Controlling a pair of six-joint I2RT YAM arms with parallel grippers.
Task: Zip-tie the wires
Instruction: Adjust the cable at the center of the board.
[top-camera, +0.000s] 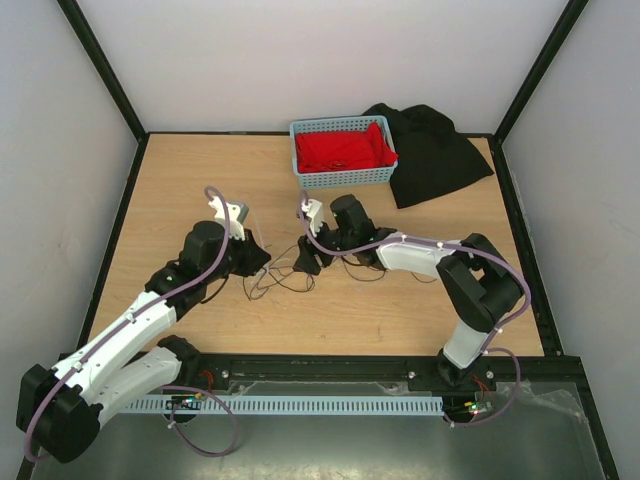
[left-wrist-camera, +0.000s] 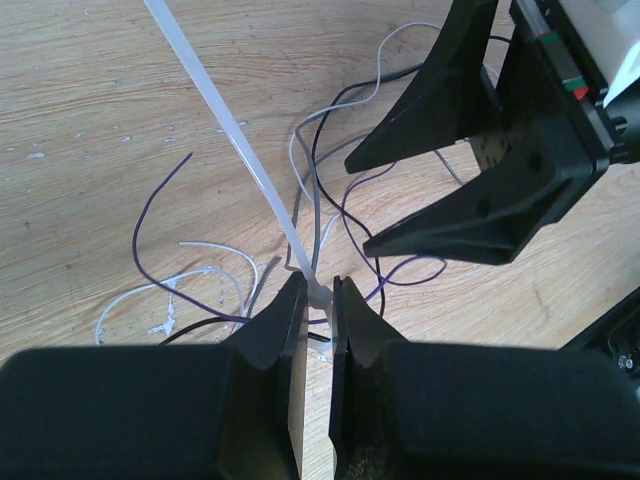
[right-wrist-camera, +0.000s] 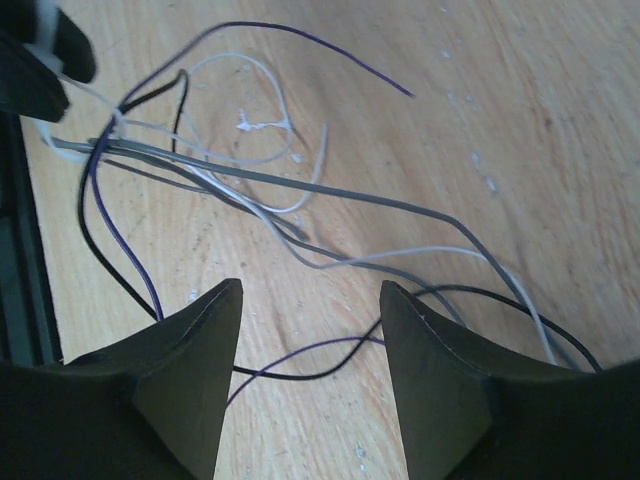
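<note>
The wires (top-camera: 282, 281) are thin black, purple, grey and white strands in loose loops on the wooden table between my two grippers. In the left wrist view they gather (left-wrist-camera: 318, 190) at a translucent white zip tie (left-wrist-camera: 240, 140), whose tail runs up and to the left. My left gripper (left-wrist-camera: 320, 292) is shut on the zip tie's head, right at the bundle; it also shows in the top view (top-camera: 258, 258). My right gripper (right-wrist-camera: 310, 300) is open and empty, with black and purple strands (right-wrist-camera: 300, 365) lying on the table between its fingers. It faces the left gripper (top-camera: 306, 260).
A blue basket (top-camera: 345, 178) holding red cloth stands at the back centre. A black cloth (top-camera: 440, 160) lies to its right. A black frame (top-camera: 380, 365) borders the table's near edge. Loose wire ends (left-wrist-camera: 170, 300) spread left of the bundle.
</note>
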